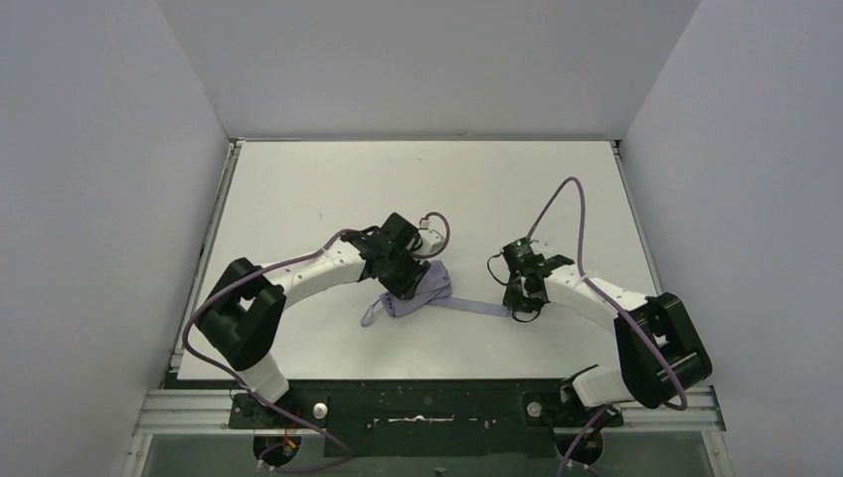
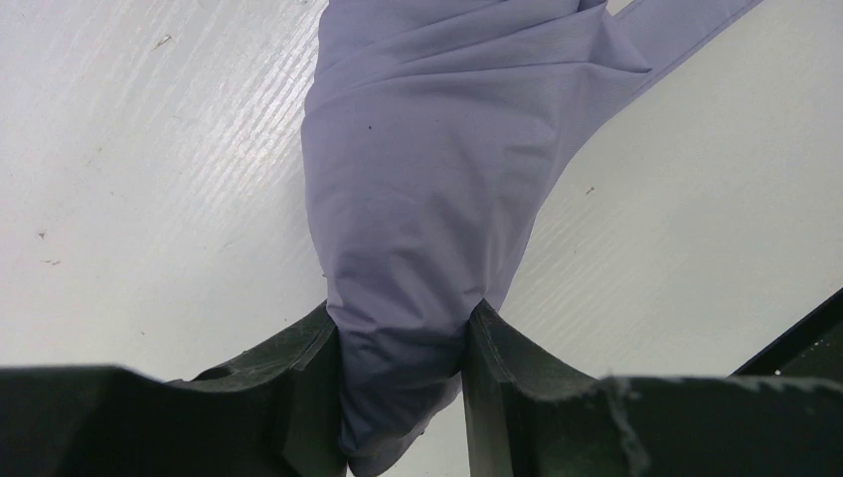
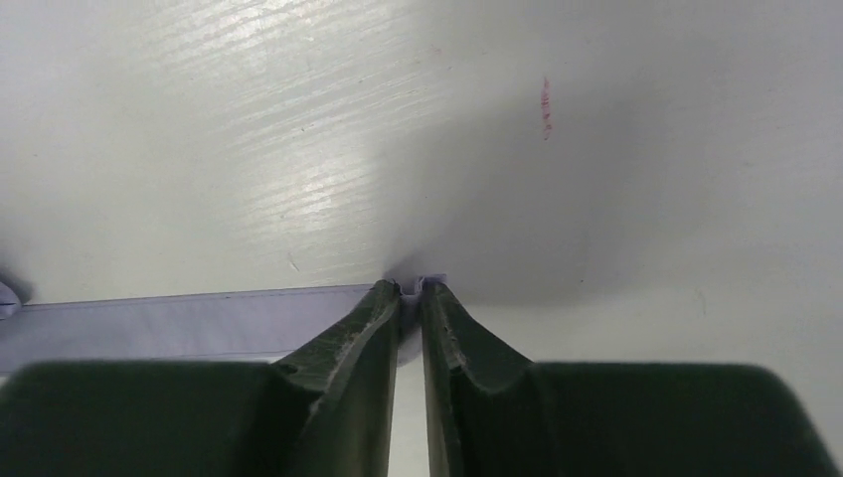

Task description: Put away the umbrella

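Note:
The umbrella (image 1: 413,296) lies folded as a pale lavender bundle on the white table (image 1: 298,199), near its middle. My left gripper (image 1: 403,281) is shut on the bundle's end. In the left wrist view the lavender fabric (image 2: 437,169) is pinched between the two black fingers of the left gripper (image 2: 403,323). A thin lavender strap (image 1: 477,307) runs flat from the bundle to the right. My right gripper (image 1: 519,306) holds its far end. In the right wrist view the strap (image 3: 199,323) reaches the right gripper (image 3: 411,288), whose jaws are nearly together with the strap's tip between them.
White walls close the table in on the left, back and right. A metal rail (image 1: 427,407) with both arm bases runs along the near edge. Purple cables (image 1: 572,199) loop above each arm. A small red mark (image 3: 545,107) shows on the table beyond the right gripper.

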`<state>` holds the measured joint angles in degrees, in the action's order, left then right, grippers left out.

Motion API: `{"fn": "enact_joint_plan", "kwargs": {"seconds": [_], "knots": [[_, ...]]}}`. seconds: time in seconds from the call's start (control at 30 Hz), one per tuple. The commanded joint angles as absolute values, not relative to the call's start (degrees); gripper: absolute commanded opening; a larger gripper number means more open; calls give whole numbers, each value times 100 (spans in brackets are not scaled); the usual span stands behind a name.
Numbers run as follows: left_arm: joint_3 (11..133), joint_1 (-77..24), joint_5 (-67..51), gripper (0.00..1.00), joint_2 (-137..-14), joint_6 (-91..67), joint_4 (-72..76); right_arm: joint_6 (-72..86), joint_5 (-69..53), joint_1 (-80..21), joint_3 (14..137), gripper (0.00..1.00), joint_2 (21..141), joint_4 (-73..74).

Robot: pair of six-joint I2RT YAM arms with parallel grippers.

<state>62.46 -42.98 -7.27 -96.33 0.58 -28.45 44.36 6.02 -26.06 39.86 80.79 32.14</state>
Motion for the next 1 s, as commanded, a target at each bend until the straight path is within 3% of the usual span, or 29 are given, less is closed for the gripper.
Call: {"fn": "enact_joint_plan", "kwargs": {"seconds": [0.0, 0.07, 0.27, 0.7, 0.97], "knots": [[6436, -4286, -434, 9, -9700, 35, -2896, 4654, 225, -2610, 3596, 10, 8187, 3019], [6421, -4284, -364, 9, -9711, -129, -2865, 4650, 156, -2610, 3586, 0, 8096, 3047], [6276, -4286, -45, 6, -9692, -623, -2625, 4832, 44, -2882, 3543, 0, 7598, 3372], [6397, -4243, 646, 3, -9862, -1046, -2676, 6127, 553, -4850, 3221, 0, 6697, 4374], [6574, -4148, 771, 3, -9934, -988, -2801, 6847, 760, -5963, 3149, 0, 6976, 4444]]}}
